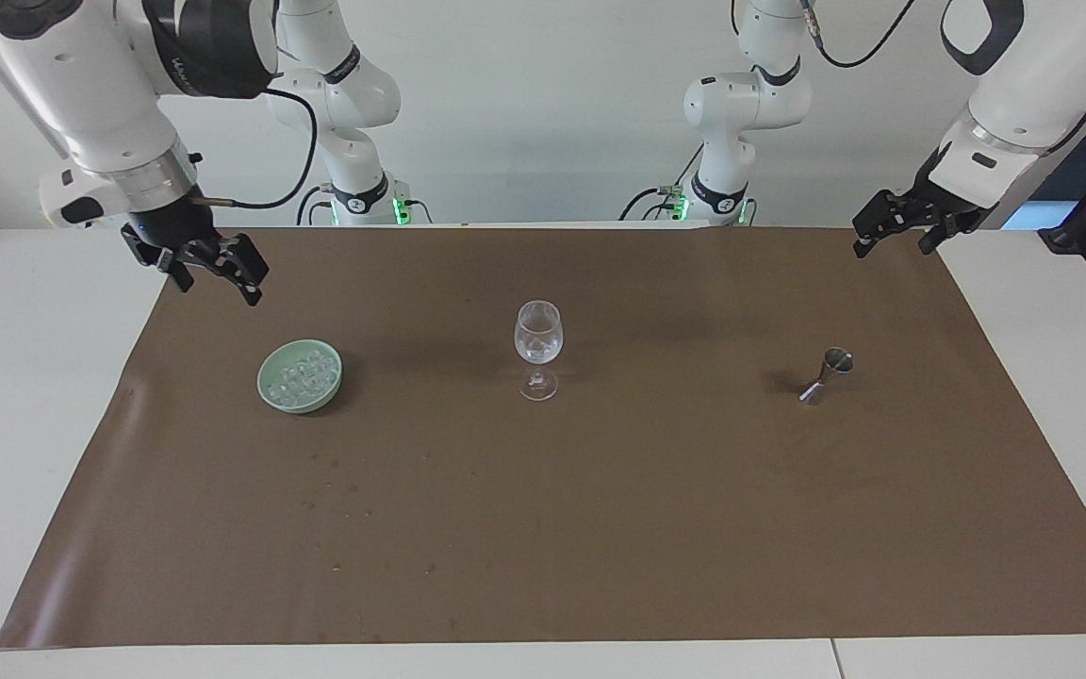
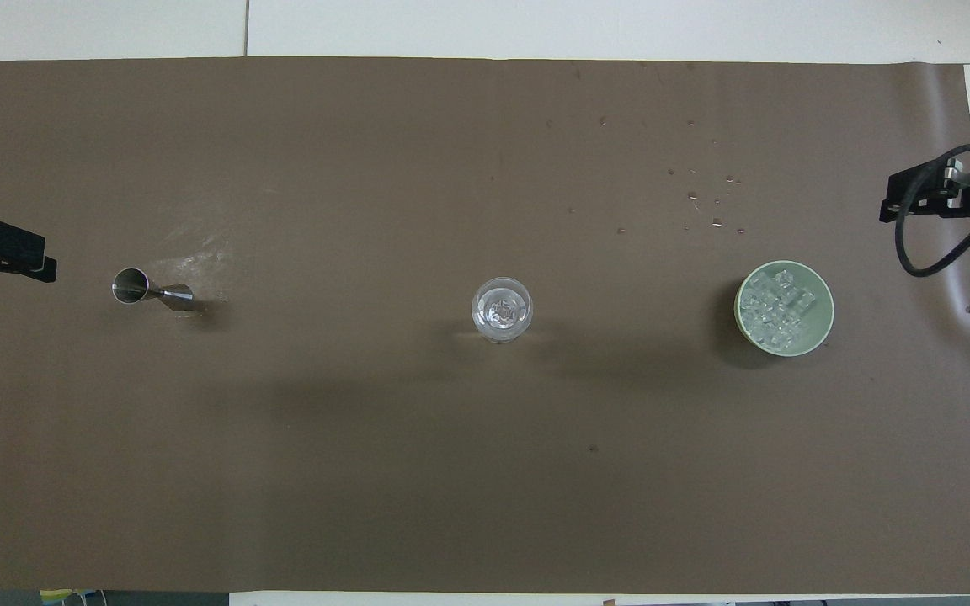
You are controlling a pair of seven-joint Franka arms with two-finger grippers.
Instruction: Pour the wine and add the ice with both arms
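Observation:
A clear stemmed glass stands upright at the middle of the brown mat, with a few ice cubes in its bowl; it also shows in the overhead view. A green bowl holds several more ice cubes toward the right arm's end. My right gripper is open and empty, raised over the mat's edge at that end, clear of the bowl. My left gripper waits open and empty over the mat's edge at the left arm's end.
A steel jigger stands upright on the mat toward the left arm's end. Small water drops dot the mat farther from the robots than the bowl. White table surrounds the mat.

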